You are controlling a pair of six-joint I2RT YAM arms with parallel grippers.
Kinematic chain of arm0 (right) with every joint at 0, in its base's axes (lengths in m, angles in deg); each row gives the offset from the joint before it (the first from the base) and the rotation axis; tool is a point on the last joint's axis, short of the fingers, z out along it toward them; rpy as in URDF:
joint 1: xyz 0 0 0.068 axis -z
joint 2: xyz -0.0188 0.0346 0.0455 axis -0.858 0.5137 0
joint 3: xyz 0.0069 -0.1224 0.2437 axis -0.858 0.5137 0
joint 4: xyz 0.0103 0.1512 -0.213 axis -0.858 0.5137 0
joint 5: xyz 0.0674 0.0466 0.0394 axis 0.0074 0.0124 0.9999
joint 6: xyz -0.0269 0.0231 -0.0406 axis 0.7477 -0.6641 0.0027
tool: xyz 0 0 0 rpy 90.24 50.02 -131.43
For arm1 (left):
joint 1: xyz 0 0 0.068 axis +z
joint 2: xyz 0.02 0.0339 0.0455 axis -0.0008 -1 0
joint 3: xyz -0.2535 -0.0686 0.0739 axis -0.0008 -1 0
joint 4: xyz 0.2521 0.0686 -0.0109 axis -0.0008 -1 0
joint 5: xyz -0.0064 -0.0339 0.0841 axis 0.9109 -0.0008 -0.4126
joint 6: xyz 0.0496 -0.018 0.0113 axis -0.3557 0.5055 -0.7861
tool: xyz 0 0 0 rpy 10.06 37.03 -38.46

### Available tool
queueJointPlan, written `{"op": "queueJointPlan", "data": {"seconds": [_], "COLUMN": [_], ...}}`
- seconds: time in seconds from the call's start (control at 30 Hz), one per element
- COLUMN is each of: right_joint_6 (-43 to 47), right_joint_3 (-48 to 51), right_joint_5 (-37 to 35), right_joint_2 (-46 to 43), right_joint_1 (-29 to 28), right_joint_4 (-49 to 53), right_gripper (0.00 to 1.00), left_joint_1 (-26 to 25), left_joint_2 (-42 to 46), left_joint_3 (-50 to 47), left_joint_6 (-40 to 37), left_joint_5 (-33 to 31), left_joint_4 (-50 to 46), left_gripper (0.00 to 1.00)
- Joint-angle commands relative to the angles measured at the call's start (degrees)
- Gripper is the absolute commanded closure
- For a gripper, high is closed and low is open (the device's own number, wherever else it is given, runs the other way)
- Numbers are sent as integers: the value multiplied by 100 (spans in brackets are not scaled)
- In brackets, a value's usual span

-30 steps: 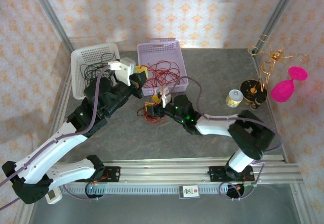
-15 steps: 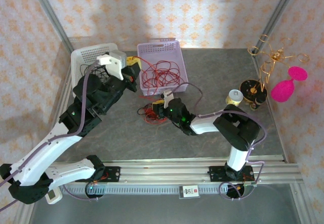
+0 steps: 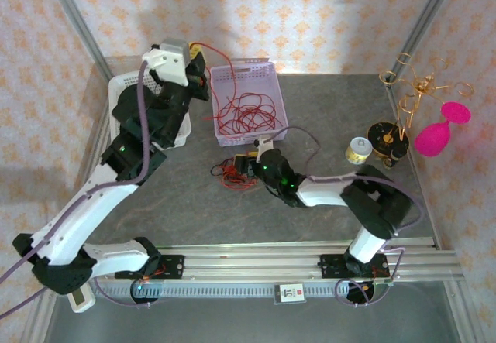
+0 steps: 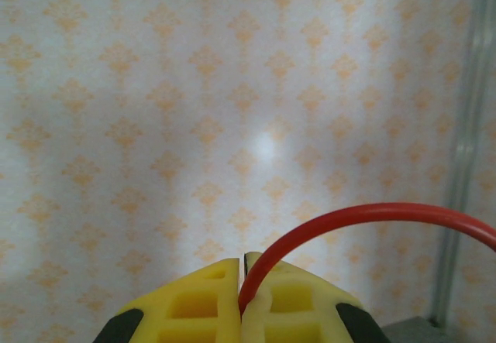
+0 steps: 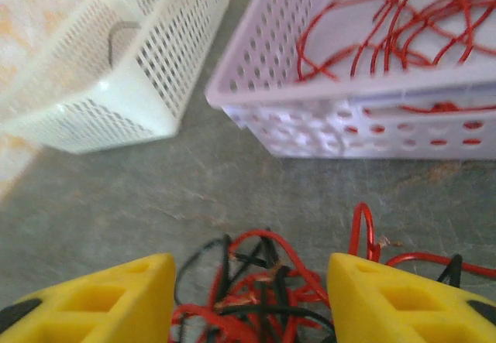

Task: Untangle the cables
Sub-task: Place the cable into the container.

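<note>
1. The grey table carries a white basket and, just beside it, a lilac basket with loose red cables lying inside.
2. The left hand, raised by the white basket's far end, is pinched closed on one red cable.
3. The right hand sits low, its fingers spread wide and gripping nothing, straddling a tangled clump of red and black cables on the table before the lilac basket.
</note>
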Motion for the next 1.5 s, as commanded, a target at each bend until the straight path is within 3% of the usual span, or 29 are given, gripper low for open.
{"op": "queueJointPlan", "data": {"seconds": [0.0,0.23,0.47,0.6,0.83,1.07,1.27,1.47], "right_joint_6": [-297,-189,-186,-260,-395,-730,-646,-569], "right_joint_3": [62,307,689,902,809,163,497,583], "right_joint_5": [-252,-494,-870,-866,-668,-982,-332,483], "right_joint_2": [-846,-1998,-3118,-3496,-3426,-2778,-2375,-1872], "right_joint_1": [4,13,64,126,276,669,1373,1876], "right_joint_4": [450,1617,2715,2856,3001,4609,4402,3756], "right_gripper": [42,39,37,34,34,37,40,43], "left_joint_1": [401,1080,1257,1268,1286,1294,1315,1316], "left_joint_2": [-492,-1826,-3385,-4165,-5319,-6124,-6262,-5872], "left_joint_3": [178,727,1594,1969,2326,2383,2129,1683], "left_joint_6": [-132,344,578,746,1170,1542,1730,1564], "left_joint_5": [48,569,620,459,370,502,652,948], "left_joint_4": [331,730,706,708,738,303,-94,-337], "left_gripper": [100,100,100,100,100,100,63,51]}}
